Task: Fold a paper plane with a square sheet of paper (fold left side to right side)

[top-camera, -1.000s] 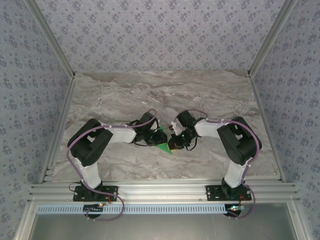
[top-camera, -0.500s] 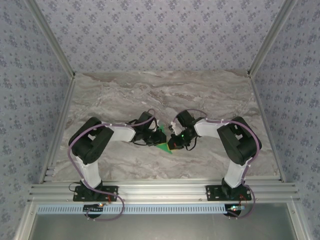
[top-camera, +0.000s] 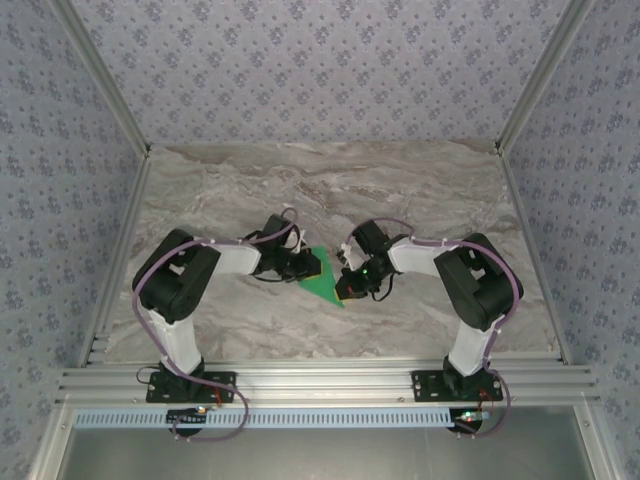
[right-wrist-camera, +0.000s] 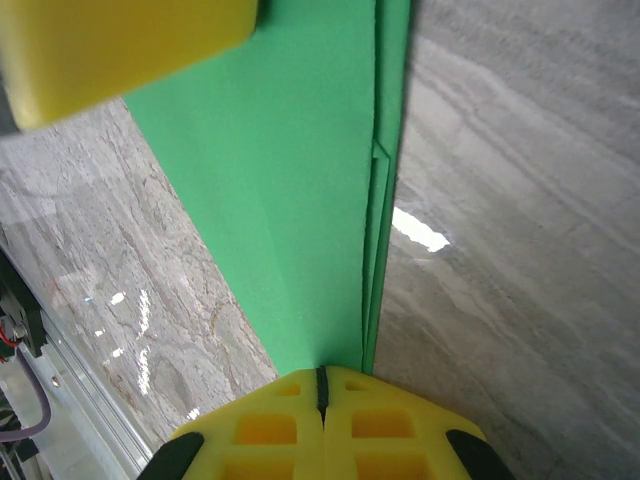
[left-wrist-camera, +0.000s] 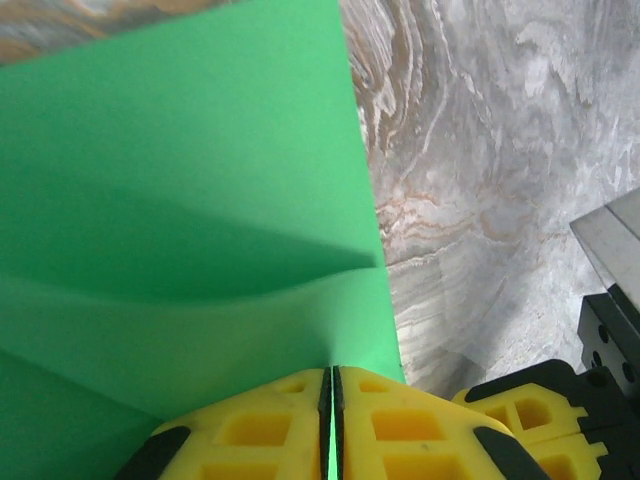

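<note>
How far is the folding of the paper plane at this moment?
Done: the green paper already lies in layers, folded edges stacked along one side. In hand: only the right gripper is shut on it; the left gripper, shut, slides over it. Left: it looks a broad wedge, not yet a slim dart.

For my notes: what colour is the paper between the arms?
Bright green, plain, unmarked. The paper shows best in the left wrist view.

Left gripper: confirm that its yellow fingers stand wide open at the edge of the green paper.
Wrong. The left gripper has its yellow fingers shut on top of the green paper, not wide open. The left wrist view shows them pressed together with the sheet beneath.
</note>
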